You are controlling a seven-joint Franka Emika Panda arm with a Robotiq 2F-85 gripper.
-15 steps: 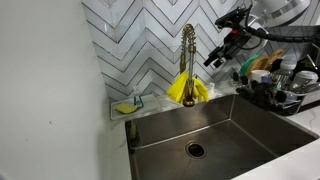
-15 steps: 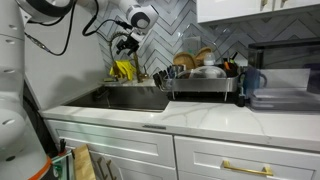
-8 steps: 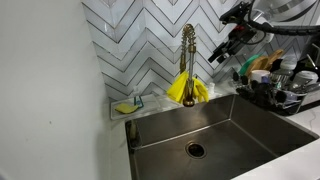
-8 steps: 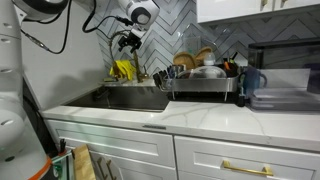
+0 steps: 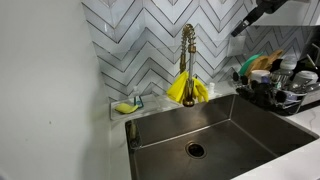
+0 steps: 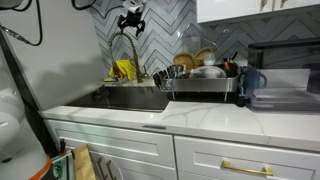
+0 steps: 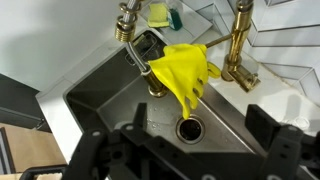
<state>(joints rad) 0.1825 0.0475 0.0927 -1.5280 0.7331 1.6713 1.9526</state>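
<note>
Pincer (image 7: 185, 150) hangs wide open, holding nothing, high above the yellow glove (image 7: 188, 72) draped on the brass faucet (image 7: 238, 40); I'd stay centred over the glove; descend slowly, clear of the spout.

Your claw (image 6: 131, 19) hangs high in an exterior view, close under the top edge of the picture. It points downward with its jaws spread wide. The arm (image 6: 88, 5) carrying it runs in along that top edge, so you see only a short stretch of it there. In an exterior view from another angle, only a dark, slanted piece of your arm (image 5: 250, 18) shows in the upper corner, and that is the claw seen edge-on. In the wrist view the claw (image 7: 180, 160) looks down at a slant. Its two black fingers (image 7: 275, 140) rise from the bottom edge, well apart from each other, with the dark body of the claw low between them.
</note>
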